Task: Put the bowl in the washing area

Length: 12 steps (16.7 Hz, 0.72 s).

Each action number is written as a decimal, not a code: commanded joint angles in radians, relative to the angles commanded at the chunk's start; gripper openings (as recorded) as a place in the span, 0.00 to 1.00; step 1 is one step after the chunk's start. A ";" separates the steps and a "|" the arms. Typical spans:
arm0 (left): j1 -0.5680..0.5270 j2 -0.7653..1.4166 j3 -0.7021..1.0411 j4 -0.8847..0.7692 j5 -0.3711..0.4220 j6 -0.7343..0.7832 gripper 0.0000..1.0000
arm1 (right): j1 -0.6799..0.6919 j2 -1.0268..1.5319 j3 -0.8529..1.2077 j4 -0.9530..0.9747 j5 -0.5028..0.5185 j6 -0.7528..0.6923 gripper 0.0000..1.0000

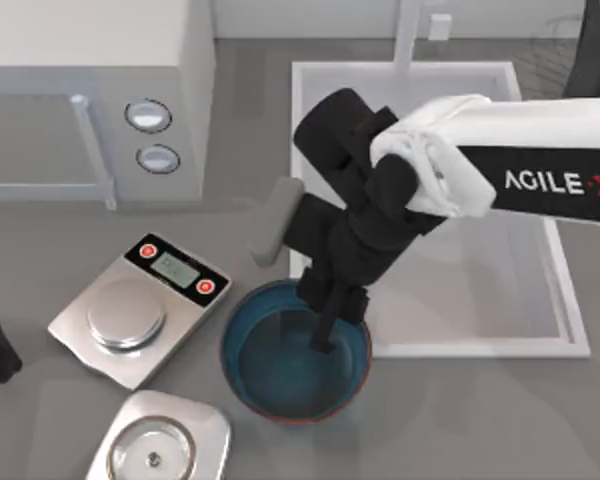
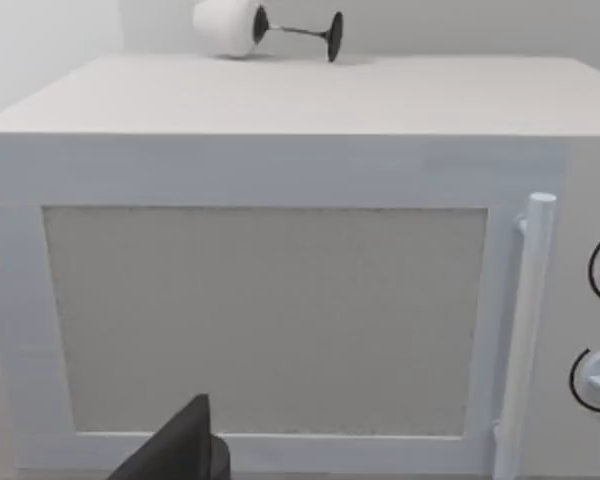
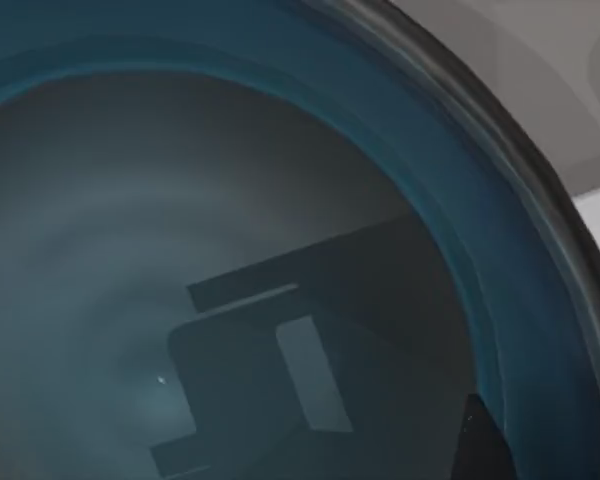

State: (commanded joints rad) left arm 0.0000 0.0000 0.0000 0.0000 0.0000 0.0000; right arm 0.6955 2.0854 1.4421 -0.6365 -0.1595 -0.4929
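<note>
The right gripper point(image 1: 325, 335) is lowered inside the bowl point(image 1: 270, 375), beside the washing area's point(image 1: 580, 340) front-left corner. Its finger state cannot be told. The left arm is parked at the desk's left edge.

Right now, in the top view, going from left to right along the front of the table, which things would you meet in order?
Scale → square plate with the glass lid → bowl, with the right gripper reaching into it → front rim of the sink.
</note>
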 joint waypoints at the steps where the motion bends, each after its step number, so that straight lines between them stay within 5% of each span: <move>1: 0.000 0.000 0.000 0.000 0.000 0.000 1.00 | 0.001 -0.001 0.011 -0.011 0.000 -0.001 0.00; 12: 0.000 0.000 0.000 0.000 0.000 0.000 1.00 | 0.001 -0.033 0.375 -0.464 -0.003 -0.005 0.00</move>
State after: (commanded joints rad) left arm 0.0000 0.0000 0.0000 0.0000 0.0000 0.0000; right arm 0.6962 2.0523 1.8175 -1.1002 -0.1620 -0.4978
